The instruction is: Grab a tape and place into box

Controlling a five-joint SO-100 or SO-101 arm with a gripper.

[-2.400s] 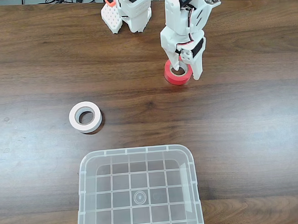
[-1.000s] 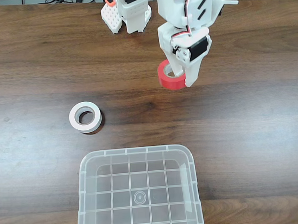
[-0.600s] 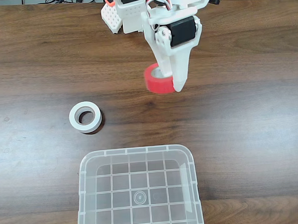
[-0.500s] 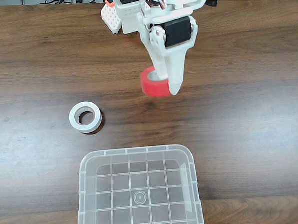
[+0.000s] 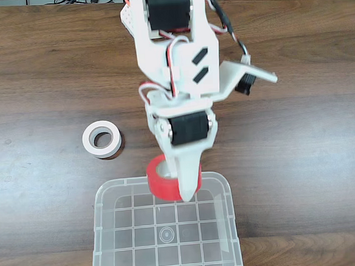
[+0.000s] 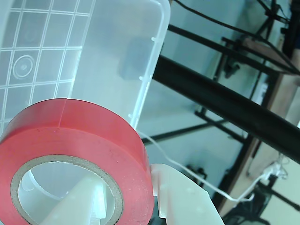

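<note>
Tool [image 5: 181,183] is clamped on the tape [image 5: 160,180]: one white finger goes through the roll's core, the other runs down the outside of the ring on its right in the fixed view. The wrist view agrees: a pale finger shows inside the grey core of the tape [image 6: 77,150], with a white finger just outside the red wall at lower right.

The tape is off the tabletop [image 5: 297,138], tilted, and hangs over the far rim of the box [image 5: 227,226]. In the fixed view its lower edge overlaps the box's top edge, slightly right of that edge's middle. Can't tell whether it touches the rim.

Arm pose: reaches from the far edge of the tabletop toward the camera, wrist pitched down, fingers pointing down at the box's near-arm edge. In the wrist view the box's [image 6: 117,42] grid floor and rounded corner lie behind the roll.

White tape roll [image 5: 101,139] lies flat on the tabletop, left of the arm, well apart from the box.
</note>
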